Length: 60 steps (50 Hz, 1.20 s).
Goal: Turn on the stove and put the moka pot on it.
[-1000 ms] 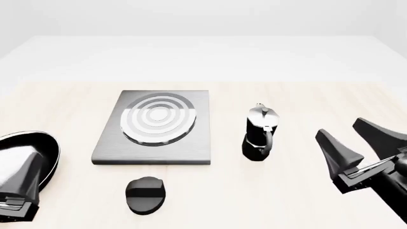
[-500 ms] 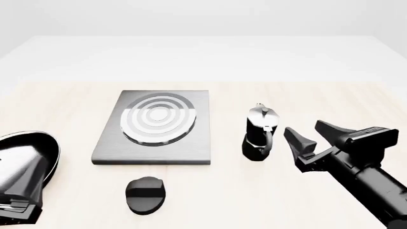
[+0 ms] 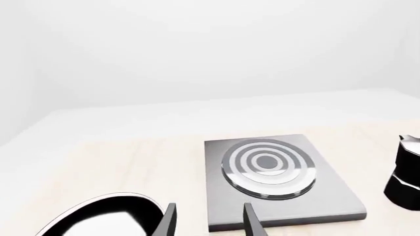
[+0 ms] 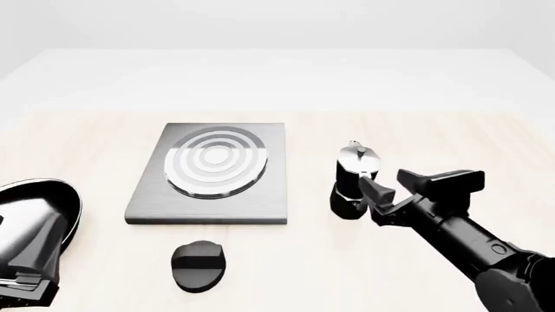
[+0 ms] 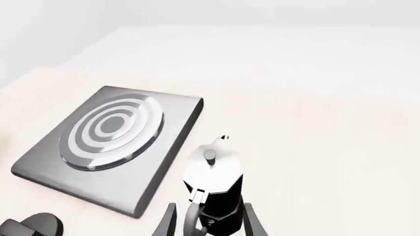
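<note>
Moka pot (image 4: 354, 181) stands upright at the stove's (image 4: 210, 175) 3 o'clock; the right gripper (image 4: 401, 186), jaws spread, straddles its handle. Left gripper (image 3: 206, 221) hangs open near the frying pan (image 4: 43, 201).

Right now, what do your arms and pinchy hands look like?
Both are glossy black. The right arm is a thick rounded tube ending in the right gripper, with two pointed wedge jaws. The left gripper has thin grey-black blades. No cables or markings show.

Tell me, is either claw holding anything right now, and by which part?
Nothing is held. The right gripper is open beside the moka pot, fingers either side of its handle, not closed. The left gripper is open and empty.
</note>
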### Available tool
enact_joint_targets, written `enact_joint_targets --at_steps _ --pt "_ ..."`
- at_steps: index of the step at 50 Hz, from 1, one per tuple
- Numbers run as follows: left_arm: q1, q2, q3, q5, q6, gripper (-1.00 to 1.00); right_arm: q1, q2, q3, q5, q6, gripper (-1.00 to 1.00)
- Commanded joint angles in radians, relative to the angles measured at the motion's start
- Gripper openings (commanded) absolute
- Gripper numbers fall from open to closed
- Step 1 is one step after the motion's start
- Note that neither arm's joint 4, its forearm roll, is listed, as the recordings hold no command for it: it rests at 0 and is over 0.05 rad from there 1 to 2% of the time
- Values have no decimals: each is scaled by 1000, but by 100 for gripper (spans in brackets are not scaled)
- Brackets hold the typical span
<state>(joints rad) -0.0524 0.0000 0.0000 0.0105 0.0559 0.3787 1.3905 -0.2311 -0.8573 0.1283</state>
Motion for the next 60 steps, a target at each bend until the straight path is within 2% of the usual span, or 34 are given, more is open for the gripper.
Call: enact_joint_targets --at_steps 1,15,33,34,36,37,44,51,60 --pt "14 0 0 4 -4 100 17 115 -16 -72 26 100" --pt "13 0 0 13 -7 100 37 241 -18 -162 65 100" --pt "20 0 0 22 -15 100 65 305 -43 -182 73 100" --pt "21 0 0 25 -18 100 61 303 -43 -178 69 -100" --pt "22 0 0 26 -18 100 62 284 -35 -177 61 -100" --pt "24 0 0 26 -17 100 67 242 -4 -209 69 -100" --pt "30 0 0 29 -22 100 67 117 -32 -79 -108 -100" --pt "27 0 0 30 -20 100 90 62 -74 -4 -191 -100" --pt "33 0 0 31 -21 100 139 13 -198 128 -294 -100"
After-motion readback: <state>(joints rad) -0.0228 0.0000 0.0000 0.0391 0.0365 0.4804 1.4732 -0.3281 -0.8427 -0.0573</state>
